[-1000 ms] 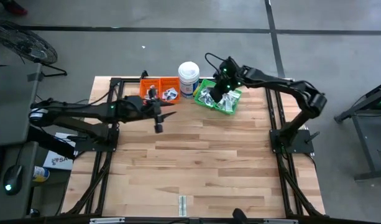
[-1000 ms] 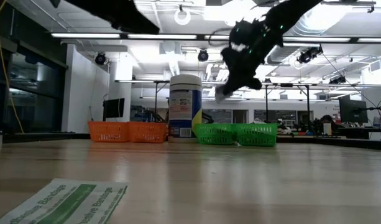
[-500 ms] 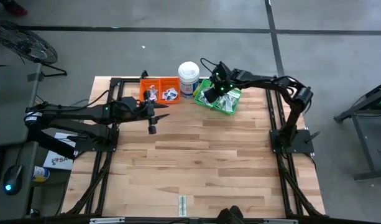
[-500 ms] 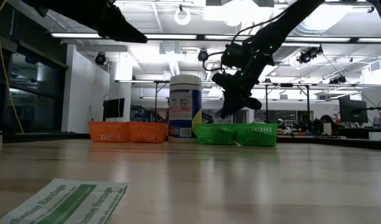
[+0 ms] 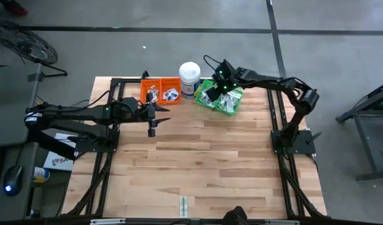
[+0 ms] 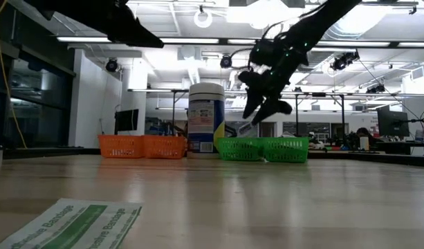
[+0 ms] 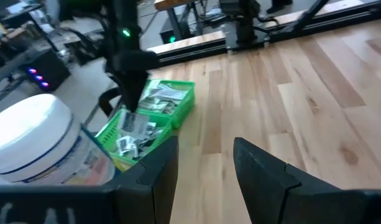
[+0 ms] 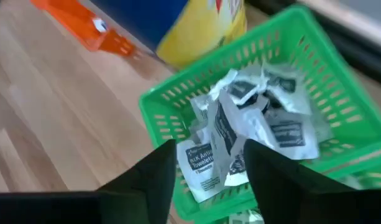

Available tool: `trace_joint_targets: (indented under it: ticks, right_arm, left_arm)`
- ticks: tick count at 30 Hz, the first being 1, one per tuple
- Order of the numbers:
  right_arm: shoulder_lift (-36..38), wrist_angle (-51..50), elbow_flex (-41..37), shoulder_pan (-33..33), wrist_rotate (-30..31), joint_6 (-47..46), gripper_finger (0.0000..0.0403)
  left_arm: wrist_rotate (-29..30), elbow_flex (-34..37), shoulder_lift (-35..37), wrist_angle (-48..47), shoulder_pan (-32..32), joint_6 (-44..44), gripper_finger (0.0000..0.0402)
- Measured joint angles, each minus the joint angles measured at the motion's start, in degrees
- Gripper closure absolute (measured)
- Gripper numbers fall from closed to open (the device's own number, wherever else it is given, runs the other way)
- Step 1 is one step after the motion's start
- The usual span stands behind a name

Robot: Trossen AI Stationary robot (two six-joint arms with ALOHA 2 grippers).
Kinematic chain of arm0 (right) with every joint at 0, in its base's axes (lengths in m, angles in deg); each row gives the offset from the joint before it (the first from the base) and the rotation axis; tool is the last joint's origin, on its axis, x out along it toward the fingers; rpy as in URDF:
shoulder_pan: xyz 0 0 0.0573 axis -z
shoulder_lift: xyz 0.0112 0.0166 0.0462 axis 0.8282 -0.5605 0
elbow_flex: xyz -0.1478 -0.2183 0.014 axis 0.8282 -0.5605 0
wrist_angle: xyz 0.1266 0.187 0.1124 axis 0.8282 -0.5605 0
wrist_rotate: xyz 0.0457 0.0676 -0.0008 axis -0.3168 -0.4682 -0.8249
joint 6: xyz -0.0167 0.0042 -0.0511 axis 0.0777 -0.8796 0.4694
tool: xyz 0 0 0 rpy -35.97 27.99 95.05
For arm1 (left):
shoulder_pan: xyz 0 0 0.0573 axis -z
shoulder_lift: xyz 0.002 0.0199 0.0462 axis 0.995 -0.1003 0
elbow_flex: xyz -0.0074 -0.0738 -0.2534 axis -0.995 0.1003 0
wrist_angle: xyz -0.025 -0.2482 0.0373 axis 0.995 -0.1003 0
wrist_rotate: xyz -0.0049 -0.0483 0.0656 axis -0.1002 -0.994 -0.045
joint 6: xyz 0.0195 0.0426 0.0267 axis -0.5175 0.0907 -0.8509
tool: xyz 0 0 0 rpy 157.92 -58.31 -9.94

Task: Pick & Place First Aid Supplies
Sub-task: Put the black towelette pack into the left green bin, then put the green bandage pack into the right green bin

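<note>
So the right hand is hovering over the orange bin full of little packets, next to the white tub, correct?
Not quite: the bin under the right hand is the green bin, not the orange one. The right wrist view shows its green lattice wall around a heap of white packets. The rest holds: the hand hovers above the bin, and the white tub stands right beside it in the high view.

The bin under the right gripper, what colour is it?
Green bin, a slotted basket; clearest in the right wrist view.
</note>
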Motion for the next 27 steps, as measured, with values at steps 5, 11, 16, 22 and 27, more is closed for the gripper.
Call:
trace_joint_targets:
  ticks: [5, 11, 16, 22, 27]
  right_arm:
    - [4.5, -3.2, 0.0, 0.1, 3.2, 2.1, 0.0204]
    - [11.2, -9.6, 0.0, 0.0, 4.4, 5.3, 0.0202]
    - [17.6, -14.5, 0.0, -2.0, 4.3, 7.2, 0.0201]
    - [25.1, -18.5, 0.0, -5.4, 4.7, 7.8, 0.0201]
    - [30.2, -20.2, 0.0, -8.8, 5.0, 7.7, 0.0201]
  left_arm:
    - [-3.3, 0.0, 0.0, -0.9, 0.1, 0.0, 0.0250]
    - [-9.1, 0.0, -0.2, -3.5, 1.5, 0.2, 0.0250]
    - [-9.7, 0.0, -3.3, -3.7, 7.5, 0.2, 0.0250]
    - [-10.0, -0.1, -10.9, -2.1, 15.7, 7.2, 0.0250]
    - [-10.6, -0.8, -18.9, 1.6, 22.4, 14.6, 0.0250]
